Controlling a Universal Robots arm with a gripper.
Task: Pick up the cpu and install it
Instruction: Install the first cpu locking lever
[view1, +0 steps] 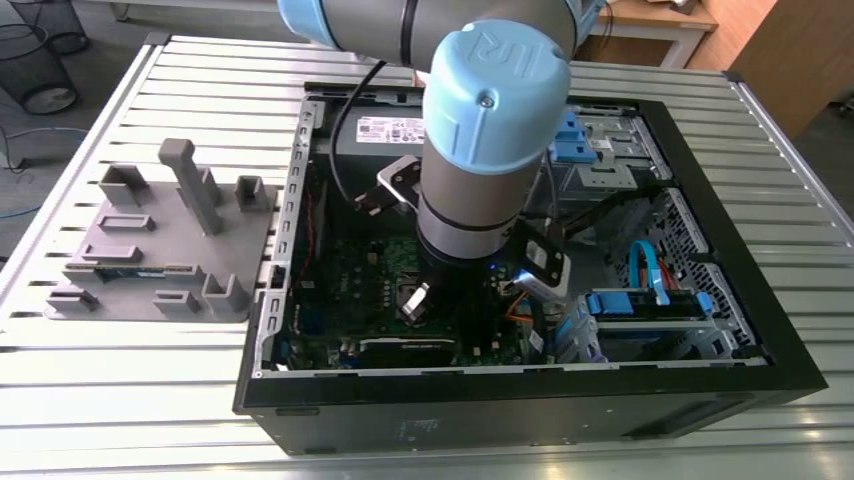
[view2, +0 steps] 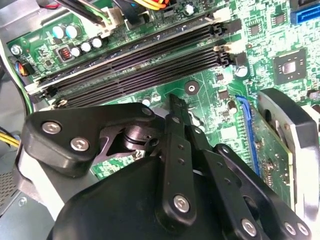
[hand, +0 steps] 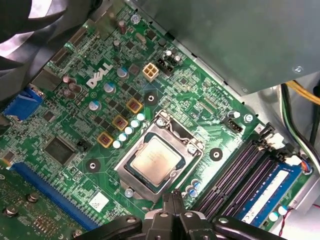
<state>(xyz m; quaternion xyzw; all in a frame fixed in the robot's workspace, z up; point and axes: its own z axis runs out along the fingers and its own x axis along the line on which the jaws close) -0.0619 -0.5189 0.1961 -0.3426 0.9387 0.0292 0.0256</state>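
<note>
The cpu (hand: 156, 161), a small square chip with a shiny silver top, lies flat inside the silver-framed socket (hand: 172, 131) on the green motherboard (hand: 100, 105). In the first wrist view my gripper (hand: 172, 198) hangs just off one edge of the socket, apart from the chip. Its black fingers are pressed together and hold nothing. In the second wrist view the gripper (view2: 173, 107) hovers over the board beside the black memory slots (view2: 135, 60). In the exterior view the arm reaches down into the open computer case (view1: 747, 330), and the gripper (view1: 447, 288) is low over the board.
A grey tray (view1: 147, 290) with upright posts lies on the slatted table at the exterior view's left, a thin green memory stick (view1: 127, 270) on it. Inside the case are a grey power supply (hand: 225, 40), cables (view1: 340, 150), blue-tabbed drive bays (view1: 641, 305), an expansion card (view2: 270, 145) and a seated memory stick (hand: 267, 196).
</note>
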